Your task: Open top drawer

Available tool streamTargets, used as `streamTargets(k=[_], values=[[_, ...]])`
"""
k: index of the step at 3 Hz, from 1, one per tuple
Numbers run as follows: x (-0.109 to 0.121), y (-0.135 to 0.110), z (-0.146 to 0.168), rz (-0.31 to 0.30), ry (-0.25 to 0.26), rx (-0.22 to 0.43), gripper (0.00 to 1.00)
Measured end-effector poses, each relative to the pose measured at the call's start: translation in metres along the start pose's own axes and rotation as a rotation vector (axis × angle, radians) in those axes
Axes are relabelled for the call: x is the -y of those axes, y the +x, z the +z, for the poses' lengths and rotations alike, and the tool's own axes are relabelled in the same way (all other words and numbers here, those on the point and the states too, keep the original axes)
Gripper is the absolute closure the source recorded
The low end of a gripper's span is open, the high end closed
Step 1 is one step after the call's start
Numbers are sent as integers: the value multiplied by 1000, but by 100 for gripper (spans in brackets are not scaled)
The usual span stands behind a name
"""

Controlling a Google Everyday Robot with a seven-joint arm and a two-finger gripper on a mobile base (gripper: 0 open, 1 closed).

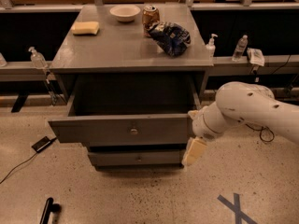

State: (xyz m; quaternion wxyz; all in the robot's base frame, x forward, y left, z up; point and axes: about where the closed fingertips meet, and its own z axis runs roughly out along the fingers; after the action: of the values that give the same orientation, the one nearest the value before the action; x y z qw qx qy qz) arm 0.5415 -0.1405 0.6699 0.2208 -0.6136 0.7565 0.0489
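While the top drawer [107,129] stands pulled well out, its brass knob [134,131] untouched, the gripper [194,150] hangs just beside the drawer front's end nearest the arm; it is set fully open. Opening looks all but done, so the next move likely calls for backing clear without nudging the drawer. No lettering is legible on the can [150,17] or blue bag [171,37] above the drawer.
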Motion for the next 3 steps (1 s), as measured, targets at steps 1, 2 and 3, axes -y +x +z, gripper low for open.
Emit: streamTargets(k=[1, 2, 3], values=[[-25, -2, -11, 9, -1, -25, 0], [-29, -18, -25, -31, 52, -6, 0], [-10, -34, -38, -95, 143, 43, 0]])
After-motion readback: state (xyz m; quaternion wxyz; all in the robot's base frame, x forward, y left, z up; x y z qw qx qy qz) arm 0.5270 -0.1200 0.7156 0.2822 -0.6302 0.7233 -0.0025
